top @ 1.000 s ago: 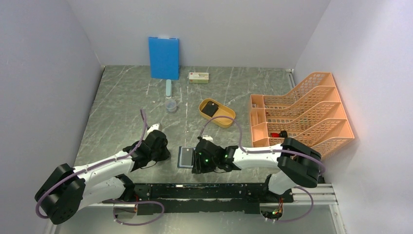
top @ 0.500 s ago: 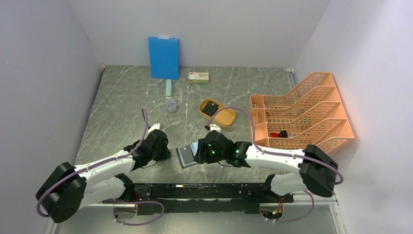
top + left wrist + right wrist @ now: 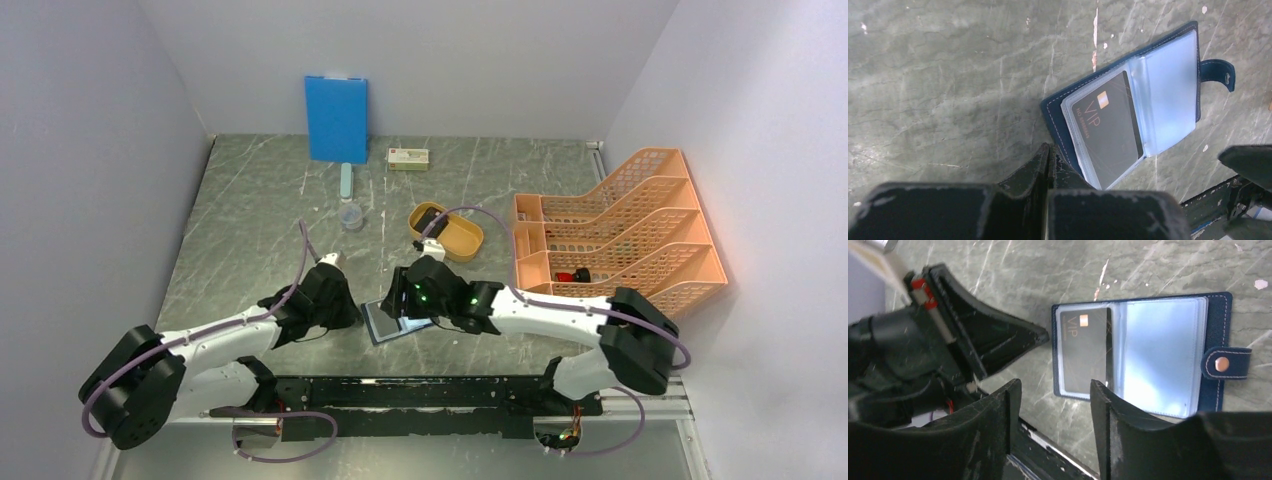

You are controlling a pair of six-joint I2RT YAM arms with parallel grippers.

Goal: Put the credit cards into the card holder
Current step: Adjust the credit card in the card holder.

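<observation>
The navy card holder [image 3: 384,322] lies open on the table near the front edge, its clear sleeves up. A black VIP credit card [image 3: 1108,125] sits in the left sleeve, and it also shows in the right wrist view [image 3: 1084,350]. The snap tab [image 3: 1223,363] sticks out on the right. My left gripper [image 3: 1049,150] is shut, and its tip rests at the holder's left cover edge. My right gripper [image 3: 1055,385] hovers open over the holder's near edge with nothing between its fingers. Another dark flat card [image 3: 430,220] lies in the yellow tray [image 3: 465,243].
A blue board [image 3: 336,118] leans on the back wall, with a small box [image 3: 408,158] beside it. A pale stick [image 3: 345,180] and a clear cup [image 3: 351,215] lie mid-table. An orange file rack [image 3: 620,230] fills the right side.
My right gripper has opened wider and moved up and toward the back over the holder. The holder has turned slightly. My left gripper has edged right toward the holder, still shut.
</observation>
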